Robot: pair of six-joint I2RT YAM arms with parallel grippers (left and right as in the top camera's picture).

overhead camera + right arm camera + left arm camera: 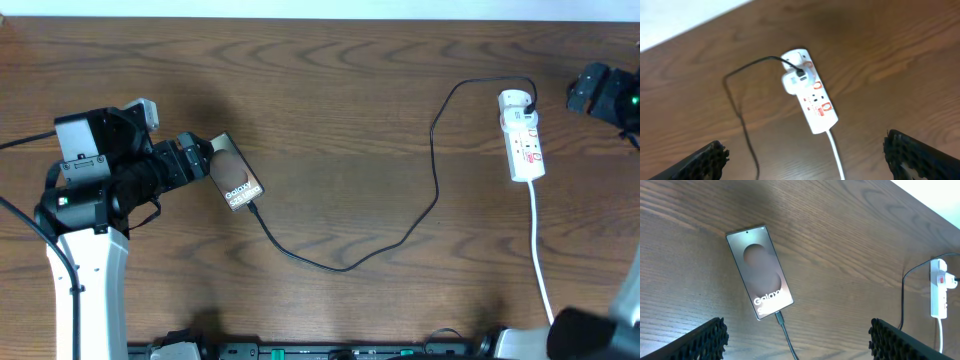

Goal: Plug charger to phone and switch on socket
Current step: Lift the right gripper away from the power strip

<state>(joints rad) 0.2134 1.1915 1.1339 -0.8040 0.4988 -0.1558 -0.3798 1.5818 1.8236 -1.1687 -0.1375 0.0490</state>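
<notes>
Brown wood-grain worktop [330, 80] carries everything you need. Take the socket [523, 135] as your reference: it lies at the right end, with its white cord [540, 250] running back toward you. The phone [236, 180] lies flat, well apart from the socket on its left, and the charger [435, 170] loops across the wood between them. Its connector [778, 315] looks seated in the phone's bottom edge. Its other end goes into a white adapter [792, 82] at the socket's far end.

Your left fingers [705, 340] are spread wide above the phone and hold nothing. Your right fingers [917, 155] are spread just as wide, hovering near the socket on its right, also holding nothing.

By my reading, the step in hand is the switch. Bring the right fingers together first so they make one narrow pusher. Aim for the red rocker that serves the adapter's outlet; I cannot tell from these views which one that is. Press straight down, since the socket looks light and a slanted push could skid it or tug the charger. Stay off the adapter.

Count: one phone, one charger, one socket, one adapter, one white cord, two arms. At least two red marks show on the socket, too small to tell switches from print.
</notes>
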